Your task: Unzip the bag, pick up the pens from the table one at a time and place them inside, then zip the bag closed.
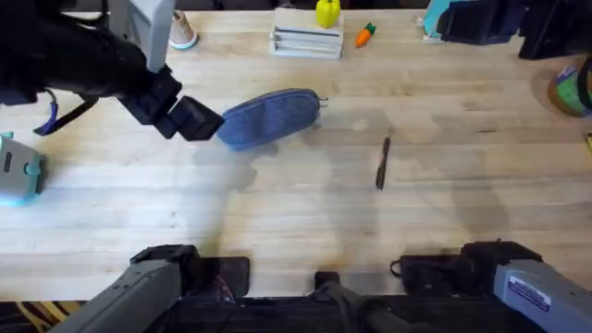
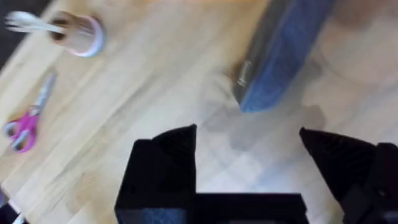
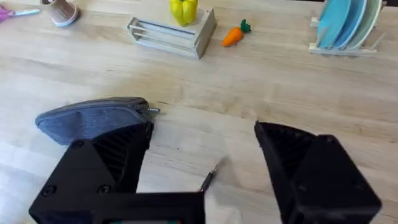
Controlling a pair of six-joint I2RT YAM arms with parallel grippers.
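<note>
Grey-blue denim oval pouch (image 1: pixel 270 117) lies mid-table, far side, zipper closed as far as I see. Slim dark pen (image 1: pixel 382 164) to its right, apart. My left gripper (image 1: pixel 198 121) beside pouch's left end, fingers spread; right gripper (image 3: pixel 202 180) also spread, above light wooden butcher-block table (image 1: pixel 277 213).

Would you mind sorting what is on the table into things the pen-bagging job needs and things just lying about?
For the job:
- bag
- pen
- table

Lying about:
- pink-handled scissors
- yellow pepper on a wooden rack
- toy carrot
- cup
- blue plates
</note>
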